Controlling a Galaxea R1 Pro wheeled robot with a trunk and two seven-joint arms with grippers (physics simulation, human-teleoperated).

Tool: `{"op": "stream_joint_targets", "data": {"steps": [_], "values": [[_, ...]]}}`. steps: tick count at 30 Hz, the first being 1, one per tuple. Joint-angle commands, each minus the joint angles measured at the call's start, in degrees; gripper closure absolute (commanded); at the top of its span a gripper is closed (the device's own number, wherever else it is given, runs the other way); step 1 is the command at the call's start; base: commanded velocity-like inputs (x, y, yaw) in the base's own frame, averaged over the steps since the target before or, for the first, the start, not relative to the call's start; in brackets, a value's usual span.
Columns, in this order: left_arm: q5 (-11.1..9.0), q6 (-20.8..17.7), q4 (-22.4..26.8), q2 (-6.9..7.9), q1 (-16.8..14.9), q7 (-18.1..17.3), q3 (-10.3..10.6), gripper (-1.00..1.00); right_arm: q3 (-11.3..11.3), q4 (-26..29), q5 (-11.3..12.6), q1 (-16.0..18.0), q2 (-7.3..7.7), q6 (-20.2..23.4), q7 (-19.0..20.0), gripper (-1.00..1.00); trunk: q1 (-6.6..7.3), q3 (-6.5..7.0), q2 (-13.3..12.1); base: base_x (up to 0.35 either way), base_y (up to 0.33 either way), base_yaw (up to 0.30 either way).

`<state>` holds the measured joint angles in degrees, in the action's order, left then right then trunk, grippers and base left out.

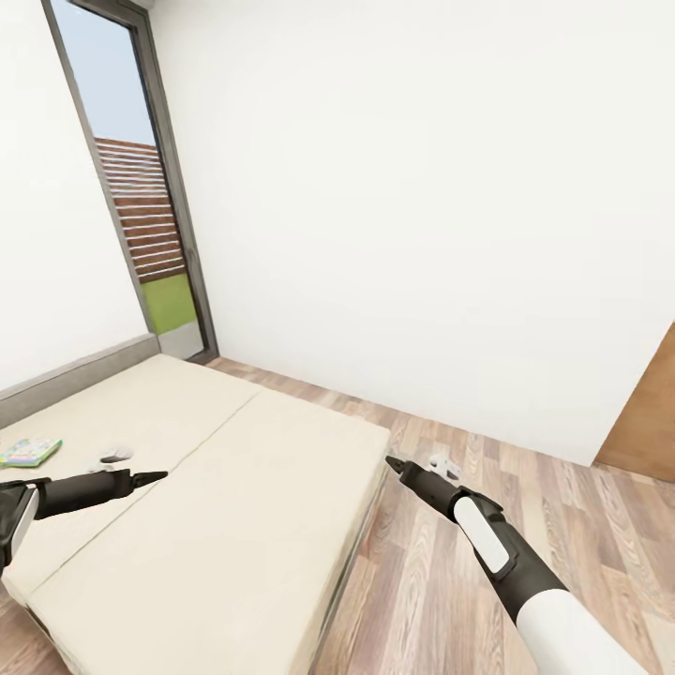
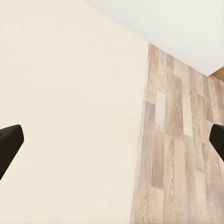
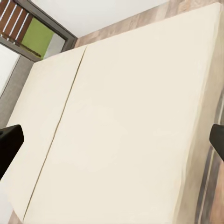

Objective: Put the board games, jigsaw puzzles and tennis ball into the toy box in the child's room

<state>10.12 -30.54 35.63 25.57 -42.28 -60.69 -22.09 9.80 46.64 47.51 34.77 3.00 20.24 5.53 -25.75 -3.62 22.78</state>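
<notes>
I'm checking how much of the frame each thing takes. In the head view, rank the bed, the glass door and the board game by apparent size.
1. bed, largest.
2. glass door.
3. board game, smallest, cut off at the frame edge.

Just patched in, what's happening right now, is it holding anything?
Nothing is held. The robot stands at the bed with both arms out in front. The left tool hovers over the mattress and the right tool hangs near the bed's edge, above the wood floor; both are open and empty. One board game lies on the mattress near the headboard, untouched.
</notes>
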Motion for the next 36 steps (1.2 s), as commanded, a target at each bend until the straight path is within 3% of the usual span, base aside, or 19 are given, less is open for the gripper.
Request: {"op": "stream_joint_targets", "data": {"steps": [1,26,36], "values": [[0.5,-0.5,0.1,-0.07,-0.1,-0.4,-0.3,-1.00,0.1,0.0,0.2,0.0,0.06,0.1,0.0,-1.00,-0.04,-0.14,0.1,-0.053,0.089,-0.014],[0.5,-0.5,0.1,-0.06,-0.1,-0.5,-0.3,-1.00,0.1,0.0,0.3,0.0,0.02,0.1,0.0,-1.00,-0.04,-0.14,0.1,-0.089,0.118,-0.063],[0.5,-0.5,0.1,-0.04,-0.1,-0.5,-0.4,-1.00,0.0,-0.1,0.3,0.1,-0.01,0.1,0.0,-1.00,-0.04,-0.14,0.1,-0.069,0.126,-0.213]]}}
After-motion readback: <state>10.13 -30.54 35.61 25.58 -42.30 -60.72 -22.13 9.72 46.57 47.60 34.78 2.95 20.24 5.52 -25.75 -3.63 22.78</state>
